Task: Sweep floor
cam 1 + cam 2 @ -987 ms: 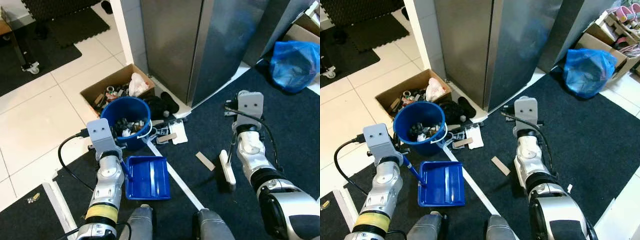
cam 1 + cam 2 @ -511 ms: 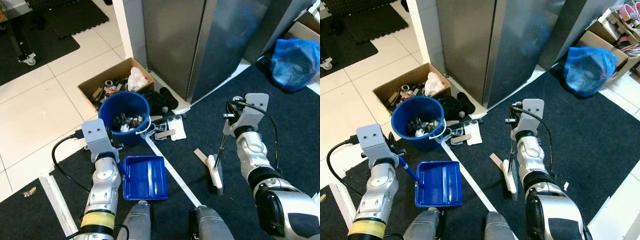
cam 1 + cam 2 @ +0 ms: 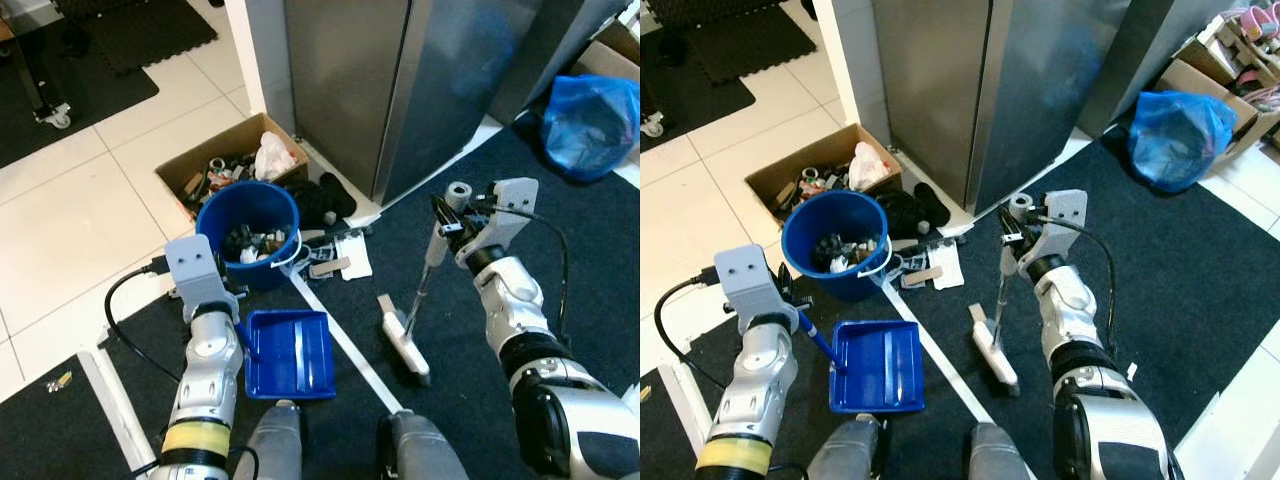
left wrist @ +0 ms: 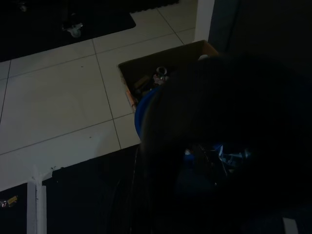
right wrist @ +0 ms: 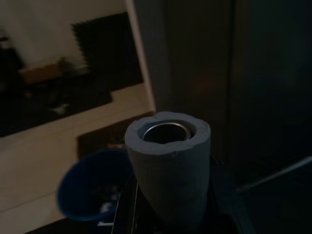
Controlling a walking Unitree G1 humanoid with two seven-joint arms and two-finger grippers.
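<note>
A blue dustpan point(image 3: 292, 352) lies flat on the dark mat in front of my feet. My left gripper point(image 3: 795, 315) is shut on its blue handle point(image 3: 820, 345). My right gripper point(image 3: 445, 228) is shut on the grey foam grip point(image 5: 168, 165) of a broom, with the shaft tilted down to the left. The white broom head point(image 3: 403, 345) rests on the mat right of a white tape line point(image 3: 340, 340). A small wooden piece point(image 3: 386, 303) lies against the head's far end.
A blue bucket point(image 3: 213, 215) full of scraps stands just beyond the dustpan, with a cardboard box point(image 3: 178, 178) of junk behind it. Papers and debris point(image 3: 340, 262) lie by a steel cabinet point(image 3: 400, 90). A blue plastic bag point(image 3: 590, 125) sits far right.
My right gripper turned and tipped the broom, swinging its head left across the mat and pushing the wooden piece toward the tape line. The left arm and dustpan stayed put.
</note>
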